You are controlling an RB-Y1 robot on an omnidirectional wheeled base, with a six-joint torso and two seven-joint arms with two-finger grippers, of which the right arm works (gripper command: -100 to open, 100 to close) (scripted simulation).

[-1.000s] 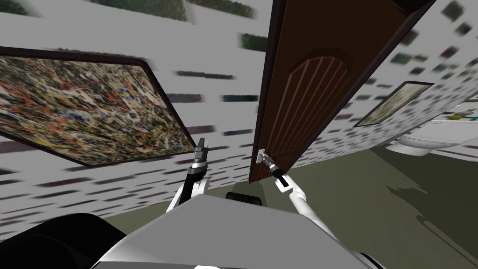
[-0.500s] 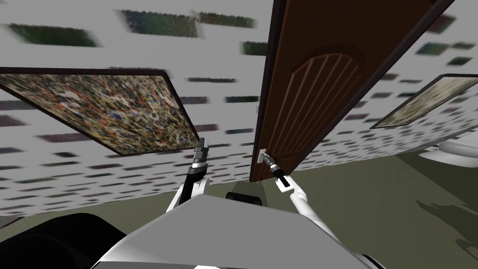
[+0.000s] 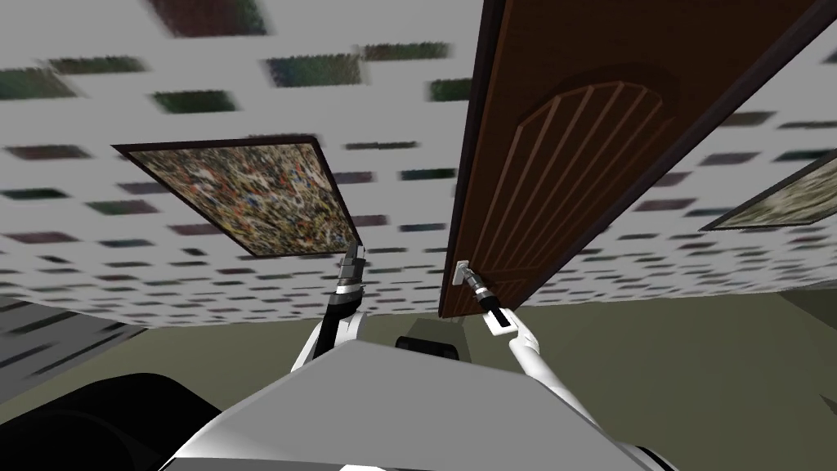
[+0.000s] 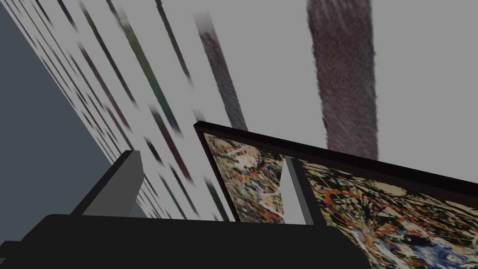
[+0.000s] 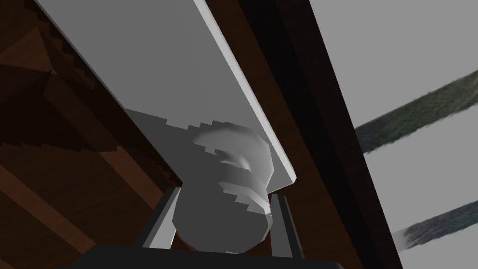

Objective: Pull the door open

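Pulling this one open well is mostly about following the swing, I reckon: draw the knob back along the arc around the hinge side instead of straight toward the body, and stay square on it so the thin blades don't slide off the round shape.

Head view: the brown door [image 3: 572, 147] runs from near centre up to the far right. It looks in line with the spotted wall [image 3: 409, 106], so I'd call it still shut. Its small pale knob [image 3: 462, 270] sits low on the near edge. The right gripper [image 3: 467, 276] is right at the knob, with its arm reaching in from the near right. The left gripper [image 3: 353, 260] is up in the air to the left of the door, well apart from it, just below a framed painting [image 3: 245, 192].

Left wrist view: the left gripper's two blades stand wide apart with nothing between them, so that arm is idle.

Right wrist view: the grey knob sits squarely between the right gripper's fingers [image 5: 161, 219], which press it on both sides, so it's clamped on. The knob sticks out from a flat grey backplate [image 5: 163, 70] mounted on the door, close to the dark door edge. The grip sits fairly far out on the knob, so a jerky pull could pop it loose. Slow and steady would be my call.
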